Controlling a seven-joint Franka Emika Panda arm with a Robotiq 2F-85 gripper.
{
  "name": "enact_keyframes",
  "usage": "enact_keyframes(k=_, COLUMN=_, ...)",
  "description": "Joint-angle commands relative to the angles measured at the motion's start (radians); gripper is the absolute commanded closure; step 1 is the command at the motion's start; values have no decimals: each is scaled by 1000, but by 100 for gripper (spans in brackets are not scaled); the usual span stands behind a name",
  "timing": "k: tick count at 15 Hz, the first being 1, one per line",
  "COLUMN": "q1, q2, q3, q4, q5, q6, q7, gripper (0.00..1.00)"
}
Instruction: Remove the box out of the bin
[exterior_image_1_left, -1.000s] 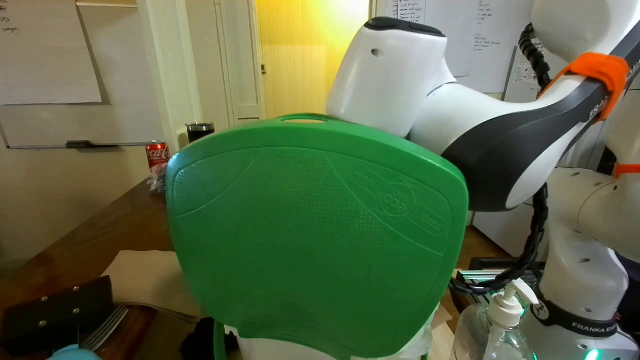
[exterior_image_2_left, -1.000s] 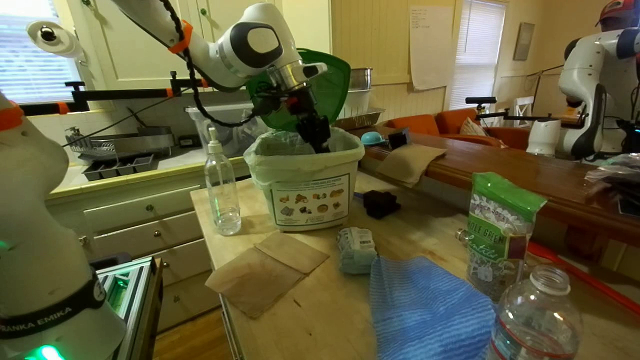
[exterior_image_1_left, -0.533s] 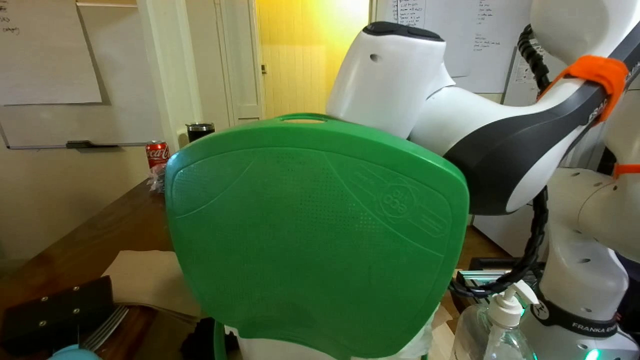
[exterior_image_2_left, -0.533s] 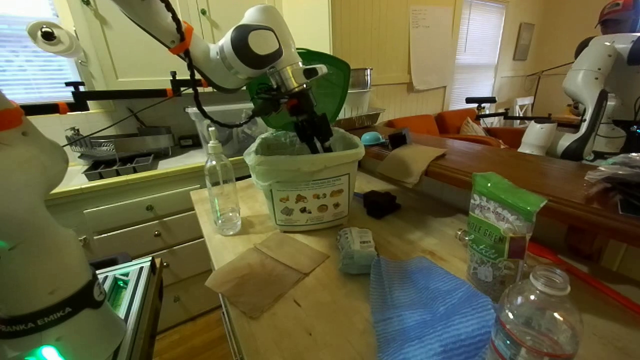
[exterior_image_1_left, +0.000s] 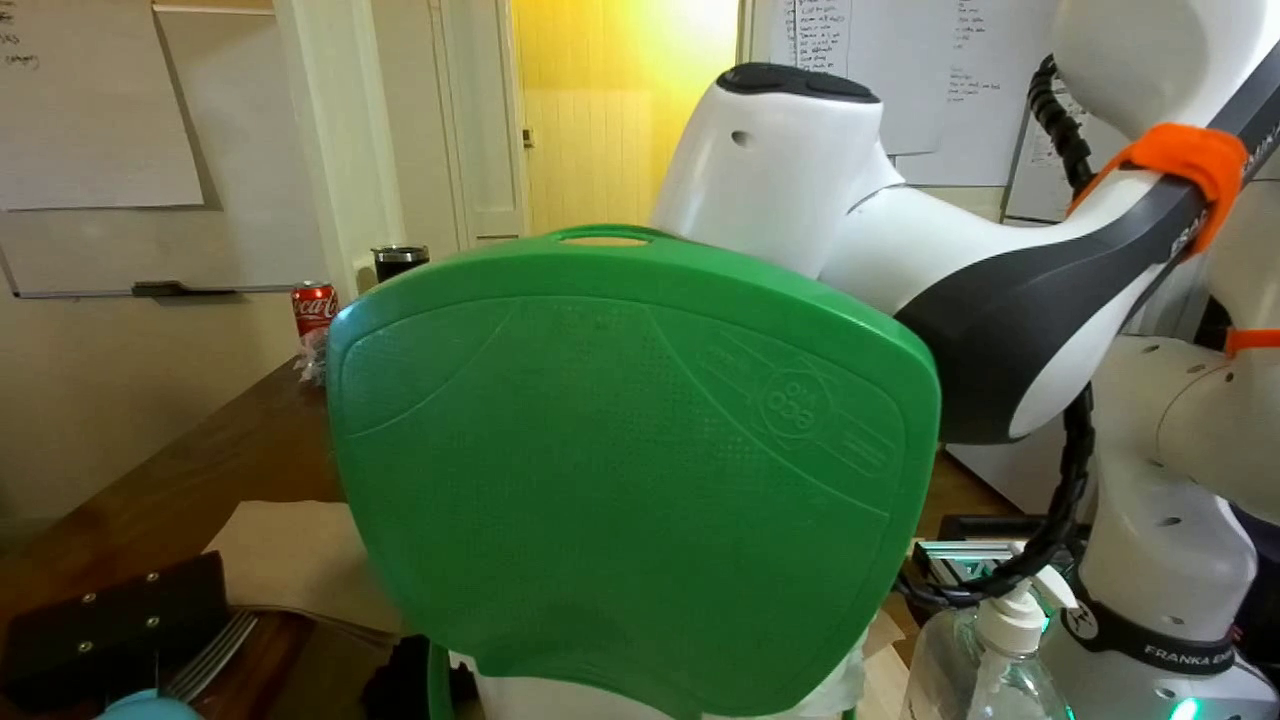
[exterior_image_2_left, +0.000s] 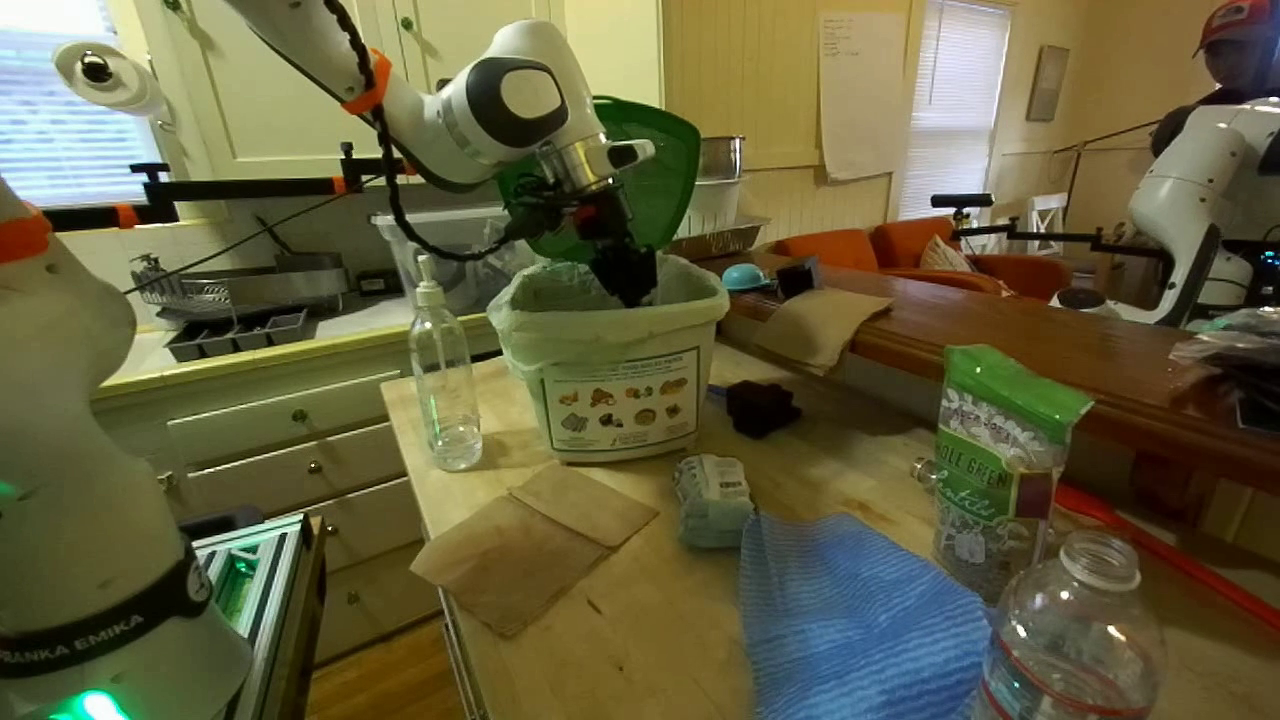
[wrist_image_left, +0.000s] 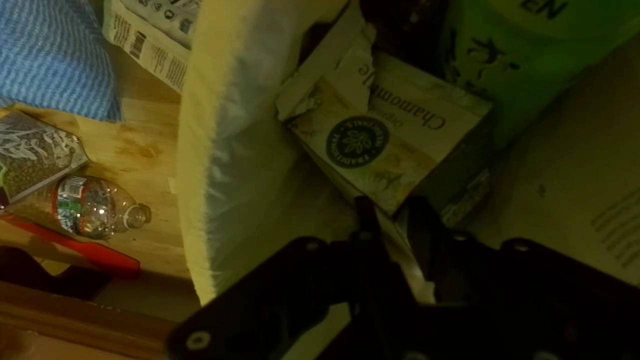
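Observation:
The bin (exterior_image_2_left: 520, 375) is a white pail with a liner and its green lid (exterior_image_1_left: 630, 450) raised; the lid also shows in an exterior view (exterior_image_2_left: 668, 150). The box is a torn Chamomile carton (wrist_image_left: 415, 135) inside the bin in the wrist view; the bin wall hides it in one exterior view, the raised lid in the other. My gripper (exterior_image_2_left: 640, 295) reaches down into the bin opening. In the dark wrist view its fingertips (wrist_image_left: 391, 205) are close together, one on each side of the carton's near corner, and look shut on it. The lid hides the gripper in an exterior view.
A green package (wrist_image_left: 525, 75) lies beside the carton in the bin. A clear pump bottle (exterior_image_2_left: 447, 390), brown paper (exterior_image_2_left: 540, 540), a grey carton (exterior_image_2_left: 714, 505), a blue cloth (exterior_image_2_left: 860, 620), a lentil bag (exterior_image_2_left: 1000, 470) and a plastic bottle (exterior_image_2_left: 1080, 630) stand around the bin.
The arm has moved slightly lower. The fingers, visibly apart half a second ago, have come together in the bin opening. The bin and the table objects have not moved.

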Motion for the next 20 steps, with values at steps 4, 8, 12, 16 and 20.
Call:
enact_keyframes(k=4, q1=15, q2=15, q3=-10, q4=2, q5=-7, q6=-8, q7=13, gripper=99)
enact_keyframes(k=8, q1=14, q2=5, q3=-12, q4=5, q5=-6, q6=-14, q7=11, gripper=99)
enact_keyframes(k=12, q1=11, q2=-19, q3=-18, q4=8, q5=-4, q6=-22, q7=9, gripper=99)
enact_keyframes(k=16, q1=4, q2=-51, q3=-25, q4=18, q5=-6, q6=-27, q7=16, gripper=99)
enact_keyframes(k=20, q1=-3, q2=-77, q3=-30, q4=37, q5=-2, q6=-23, q7=27, gripper=99)
